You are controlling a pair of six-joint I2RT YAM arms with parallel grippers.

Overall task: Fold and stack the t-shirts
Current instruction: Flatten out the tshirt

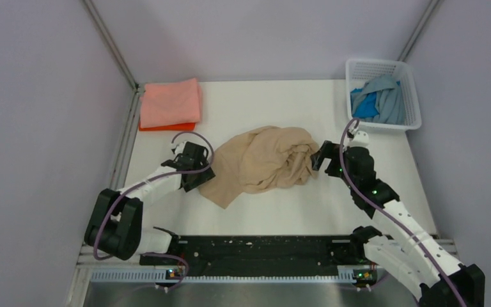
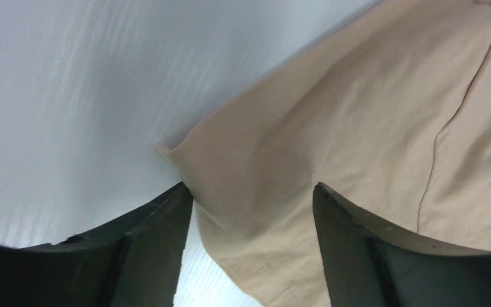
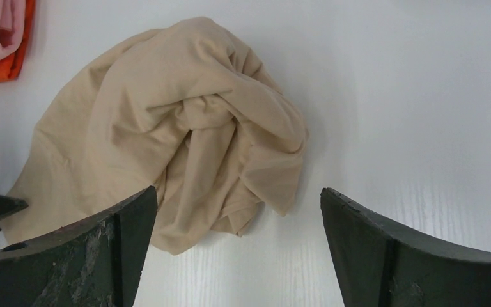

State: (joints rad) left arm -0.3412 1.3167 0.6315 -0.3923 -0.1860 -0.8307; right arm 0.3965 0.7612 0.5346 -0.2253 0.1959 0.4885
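Observation:
A tan t-shirt (image 1: 265, 160) lies crumpled in a heap at the middle of the table. My left gripper (image 1: 195, 167) is at its left edge, open; in the left wrist view the shirt's hem corner (image 2: 256, 217) lies between the spread fingers (image 2: 160, 230), unclamped. My right gripper (image 1: 319, 157) sits at the shirt's right side, open, and in the right wrist view the bunched cloth (image 3: 185, 128) lies just ahead of the gripper (image 3: 238, 189). A folded salmon pink t-shirt (image 1: 169, 102) rests on a folded orange one (image 1: 166, 126) at the back left.
A white lattice basket (image 1: 383, 64) at the back right holds blue and blue-grey t-shirts (image 1: 377, 102). Grey walls close in the table on the left, right and back. The pink and orange stack (image 3: 6, 45) shows at the right wrist view's top left.

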